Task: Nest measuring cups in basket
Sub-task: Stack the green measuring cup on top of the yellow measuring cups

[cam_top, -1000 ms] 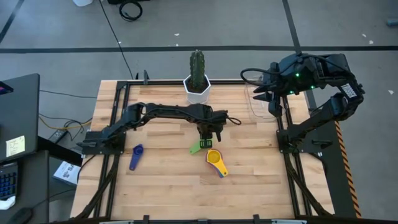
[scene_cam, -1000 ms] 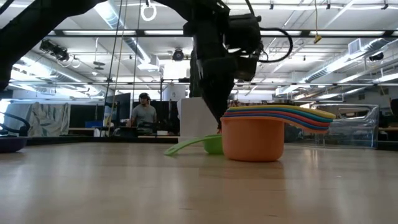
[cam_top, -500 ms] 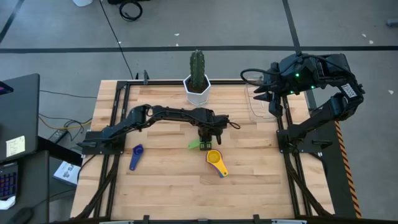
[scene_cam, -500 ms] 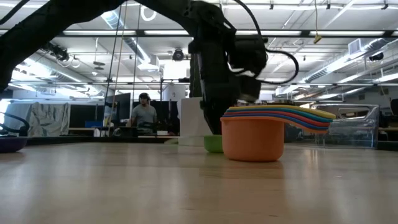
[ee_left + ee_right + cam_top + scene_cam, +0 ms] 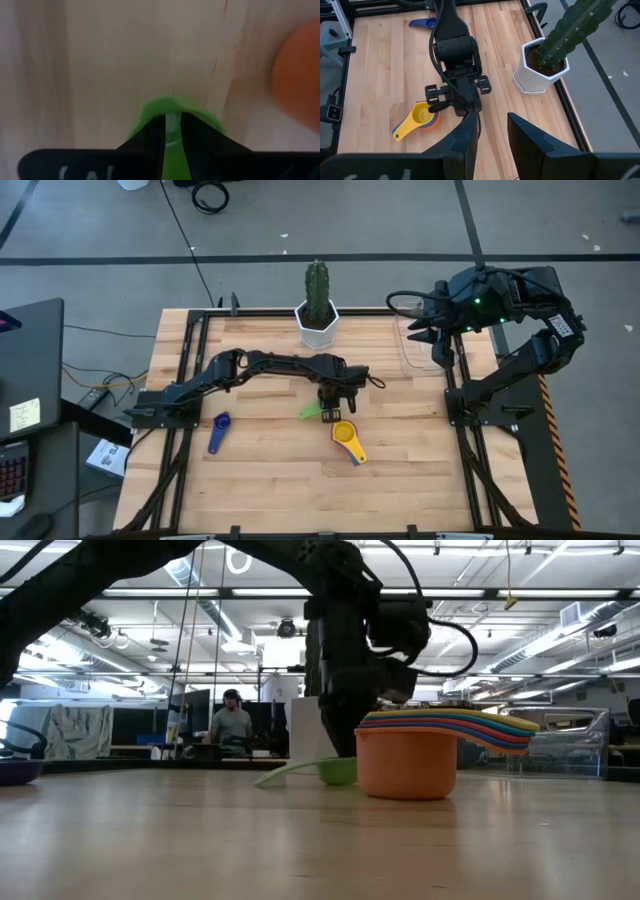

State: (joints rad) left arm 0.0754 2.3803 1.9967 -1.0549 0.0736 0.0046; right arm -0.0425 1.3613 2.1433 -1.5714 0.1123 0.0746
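Observation:
A green measuring cup (image 5: 311, 411) sits mid-table, its handle (image 5: 285, 774) pointing toward the near left. My left gripper (image 5: 172, 122) stands straight above its bowl (image 5: 338, 771), partly open. Right beside it is a nested stack of measuring cups (image 5: 344, 433), orange at the bottom (image 5: 405, 765) and yellow on top. A blue measuring cup (image 5: 218, 430) lies alone near the left edge. The clear basket (image 5: 420, 348) stands at the far right. High above it hangs my right gripper (image 5: 492, 132), open and holding nothing. My left gripper comes from above, pointing down, and a green strip of the cup (image 5: 172, 145) shows between its two fingers (image 5: 150, 137). Bowl wall or handle root, I cannot tell. The bowl (image 5: 172, 107) bulges out around the fingertips. The cup sits level at table height; whether it touches the wood is unclear.
A white faceted pot with a green cactus (image 5: 318, 315) stands at the far edge, in the middle. Bare wood lies between the stack and the basket and along the near edge. A person (image 5: 232, 725) sits in the room far behind the table.
My left gripper has sunk toward the table over the green cup. The cup's handle has swung a little toward the far left while the bowl has stayed beside the stack.

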